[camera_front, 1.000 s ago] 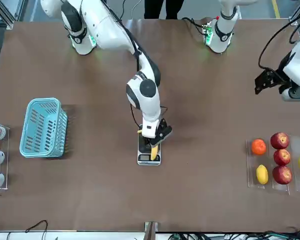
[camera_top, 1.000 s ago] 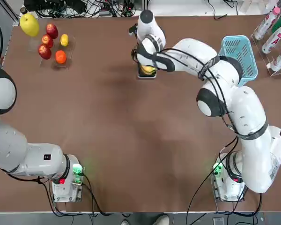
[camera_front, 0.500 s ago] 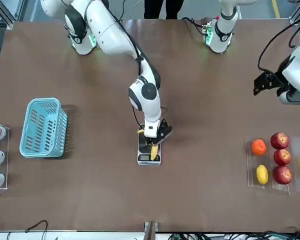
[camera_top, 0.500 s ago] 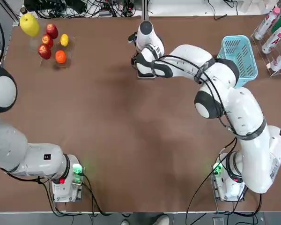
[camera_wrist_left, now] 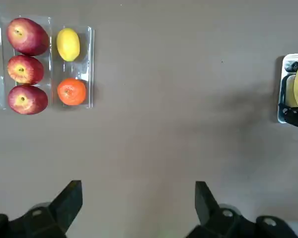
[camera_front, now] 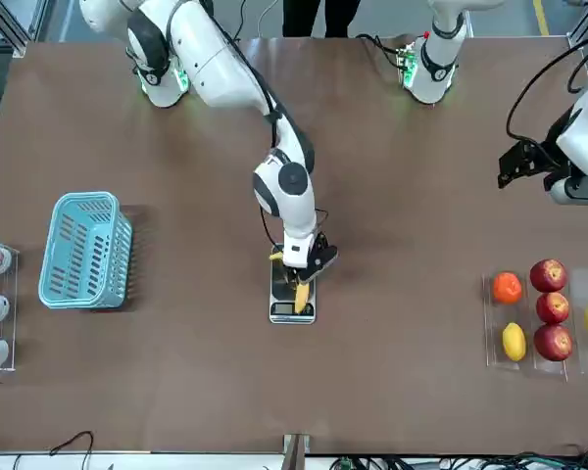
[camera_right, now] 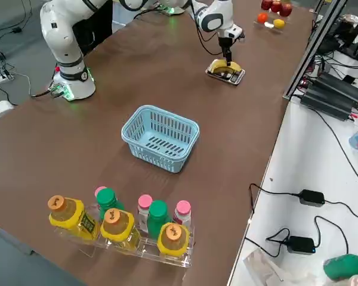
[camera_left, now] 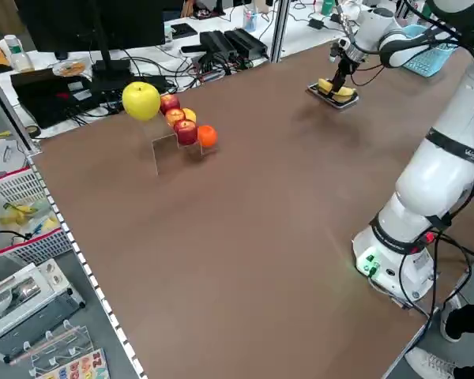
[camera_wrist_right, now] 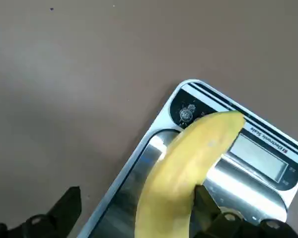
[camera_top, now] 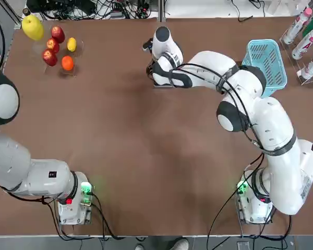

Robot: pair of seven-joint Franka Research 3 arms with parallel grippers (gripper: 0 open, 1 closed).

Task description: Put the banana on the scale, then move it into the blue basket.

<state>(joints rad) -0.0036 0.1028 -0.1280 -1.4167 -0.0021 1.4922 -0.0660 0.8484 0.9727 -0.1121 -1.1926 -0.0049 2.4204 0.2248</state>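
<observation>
The banana lies on the scale, near the middle of the table's far side. My right gripper hangs open straight over it, its fingers either side of the banana, one finger close against it. From the front, the banana pokes out under the gripper onto the scale. The blue basket stands empty to the right of the scale, also seen as the basket. My left gripper hovers open and high over the left part of the table.
A clear tray at the far left holds apples, an orange and a lemon, with a big yellow fruit beside it. Bottles stand in a rack at the far right. Cables run along the far edge.
The right arm's wrist has lowered and now covers the scale from above. The banana has stayed on the scale. The left arm has barely moved.
</observation>
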